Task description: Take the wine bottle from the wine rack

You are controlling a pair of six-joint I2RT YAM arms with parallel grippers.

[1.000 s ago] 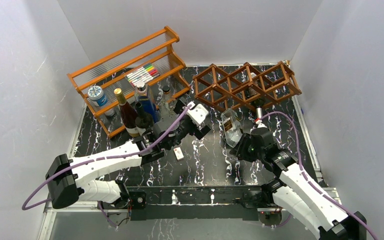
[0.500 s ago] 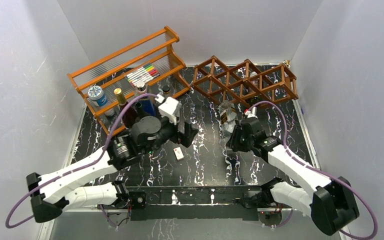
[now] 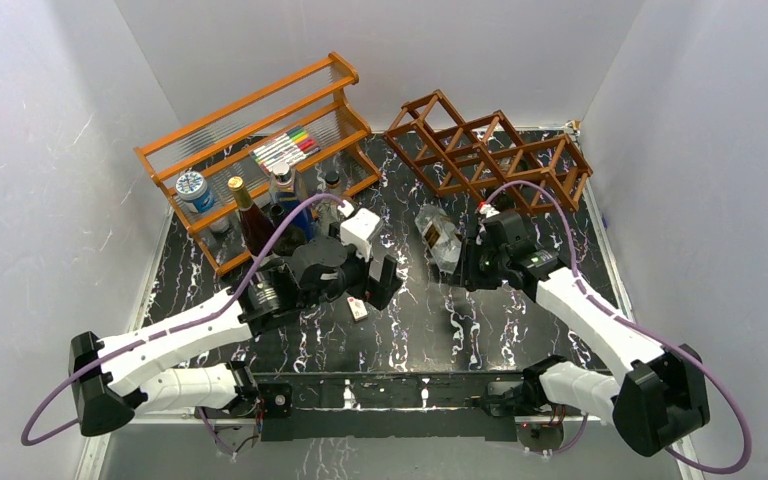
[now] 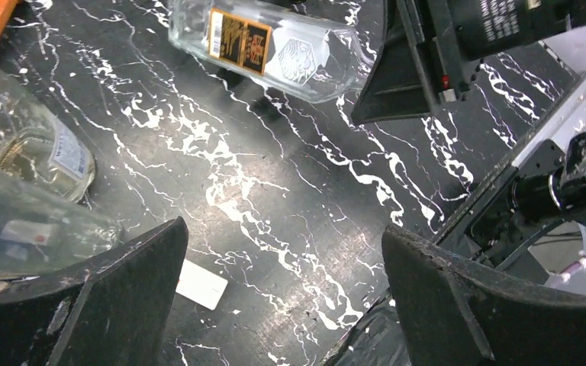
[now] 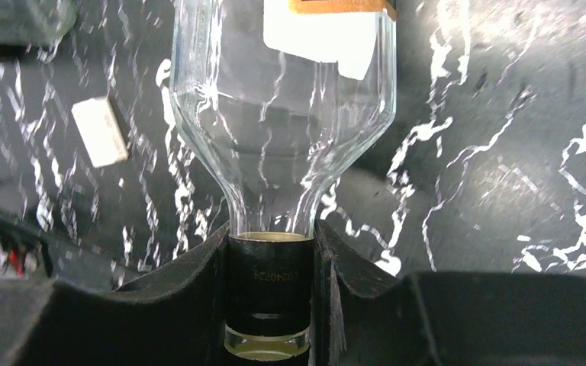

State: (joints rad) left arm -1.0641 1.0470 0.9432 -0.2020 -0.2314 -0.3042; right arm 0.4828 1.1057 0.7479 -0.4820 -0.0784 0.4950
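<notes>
The wine bottle (image 3: 438,237) is off the wine rack (image 3: 490,155), neck clamped in right fingers (image 5: 198,305); left fingers (image 4: 107,305) apart.

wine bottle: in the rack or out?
Out. The wine bottle is in front of the wine rack, apart from its cells, its neck clamped in the right tool.

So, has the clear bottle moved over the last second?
Yes. The clear bottle, gripped at its neck by the right claw, has shifted left, toward the orange shelf.
</notes>
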